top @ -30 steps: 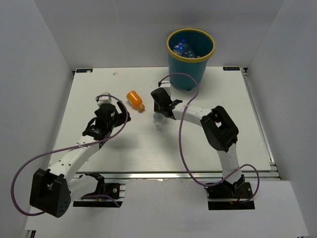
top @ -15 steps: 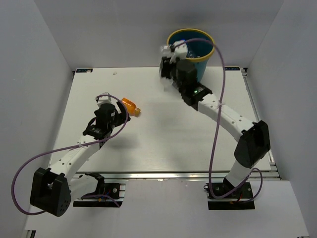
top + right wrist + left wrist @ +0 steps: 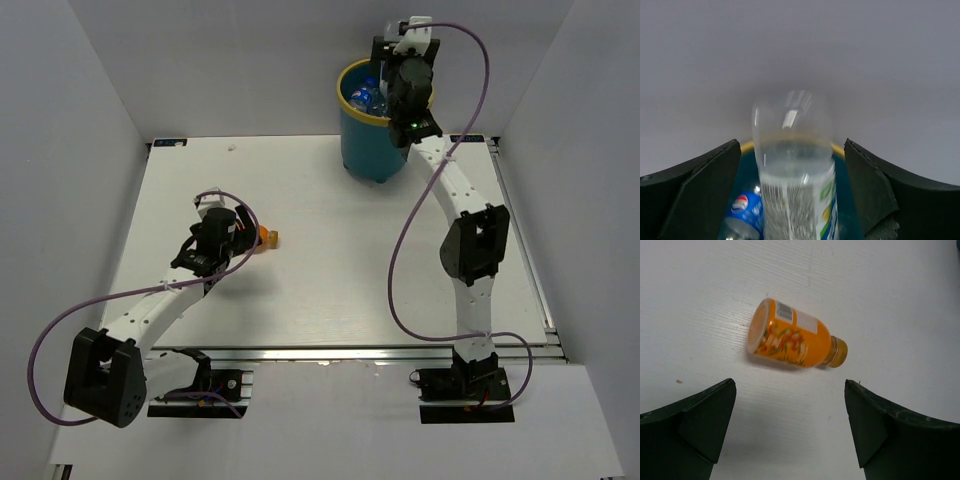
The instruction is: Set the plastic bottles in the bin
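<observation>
My right gripper [image 3: 392, 82] hangs open over the bin [image 3: 372, 150], a teal bucket with a yellow rim [image 3: 746, 146]. A clear labelled bottle [image 3: 795, 170], blurred, is between the spread fingers [image 3: 700, 190] with a gap on each side, over the bin's mouth. A blue-labelled bottle [image 3: 742, 210] lies inside, and from above more bottles [image 3: 365, 97] show there. A short orange bottle [image 3: 792, 342] lies on its side on the table, just beyond my open left gripper [image 3: 790, 390]. In the top view that orange bottle [image 3: 268, 237] peeks out beside the left gripper [image 3: 245, 238].
The white table [image 3: 330, 280] is walled by grey panels on the left, back and right. The bin stands at the table's far edge, right of centre. Purple cables loop off both arms.
My right arm swung from the table's middle up over the bin with the clear bottle, and its jaws opened. The orange bottle now lies nearer, right by the left gripper.
</observation>
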`<state>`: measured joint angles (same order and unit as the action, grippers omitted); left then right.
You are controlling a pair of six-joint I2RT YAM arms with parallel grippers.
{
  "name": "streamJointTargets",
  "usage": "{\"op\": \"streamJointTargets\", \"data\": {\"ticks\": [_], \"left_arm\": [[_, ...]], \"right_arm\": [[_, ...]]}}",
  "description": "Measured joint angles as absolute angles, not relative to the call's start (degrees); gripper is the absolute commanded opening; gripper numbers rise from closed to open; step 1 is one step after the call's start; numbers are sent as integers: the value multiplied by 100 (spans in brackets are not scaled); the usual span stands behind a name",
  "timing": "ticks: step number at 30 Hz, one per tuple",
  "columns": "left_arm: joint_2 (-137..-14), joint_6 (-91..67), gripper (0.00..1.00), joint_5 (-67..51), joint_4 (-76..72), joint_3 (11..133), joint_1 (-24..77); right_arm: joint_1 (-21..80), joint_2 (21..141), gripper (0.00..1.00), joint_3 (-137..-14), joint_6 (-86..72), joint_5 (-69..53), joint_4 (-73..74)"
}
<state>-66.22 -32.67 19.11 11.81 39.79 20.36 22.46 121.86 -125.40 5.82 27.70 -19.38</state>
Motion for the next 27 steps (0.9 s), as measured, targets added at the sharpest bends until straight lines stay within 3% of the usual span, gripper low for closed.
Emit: {"op": "streamJointTargets", "data": {"ticks": [6,13,17,22,25,27], "left_arm": [[-6622,-3315,98,1951,1184,4014,2036],[-6711,-3400,98,1942,1253,4069,2036],[-6768,-3406,98,1857,1302,4112,2036],[-6724,-3444,98,1815,1369,4112,2036],[-6630,-3544,98,1876,1452,4112,2036],[-6521,-3629,98,1970,1507,4108,2036]], "right_arm": [[2349,12123,89,-11985,650,2687,-1643],[2447,10125,89,-10154,185,1785,-1372],[2453,8637,89,-8554,-215,642,-1439],[2628,7778,89,-6956,-495,-1135,-1468],[3245,8042,89,-6757,401,-2043,-777],[3802,8329,89,-6759,1850,-2755,-14]]}}
